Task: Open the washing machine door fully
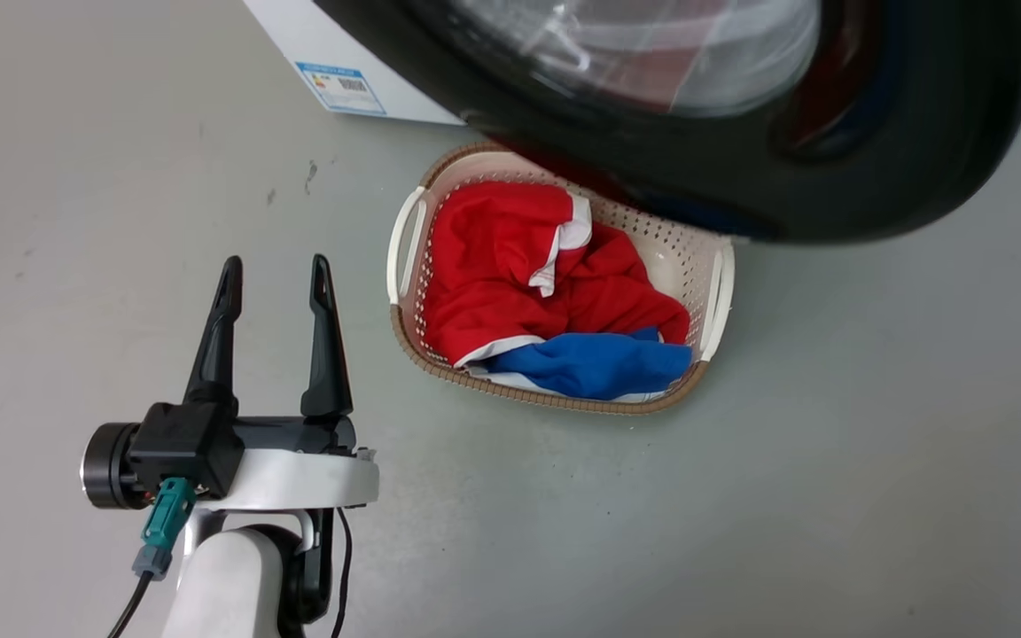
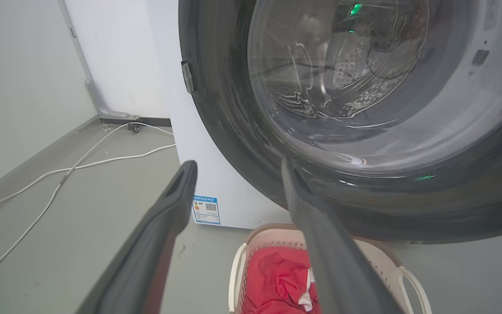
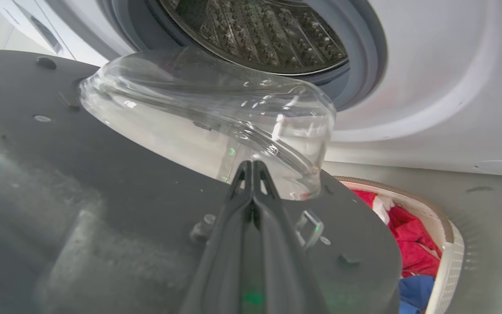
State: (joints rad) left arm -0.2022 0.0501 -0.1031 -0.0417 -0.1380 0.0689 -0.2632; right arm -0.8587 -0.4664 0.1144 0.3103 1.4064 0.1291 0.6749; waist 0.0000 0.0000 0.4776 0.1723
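A white laundry basket [image 1: 406, 244] of red and blue clothes [image 1: 510, 266] sits on the grey floor [image 1: 830, 487], partly under the washing machine door [image 1: 918, 159], which hangs open from the washing machine [image 3: 429, 87]. The left gripper [image 1: 276, 261] is wide open and empty, left of the door, with bare floor around it. The right gripper [image 3: 251, 165] has its fingers pressed together, holding nothing I can see, by the door's glass bowl [image 3: 207, 117].

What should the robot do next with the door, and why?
Probably push the washing machine door a little further away from the drum with the right gripper. It is shut, pointing at the door's inner side by the glass bowl, and the door stands only partly swung out.
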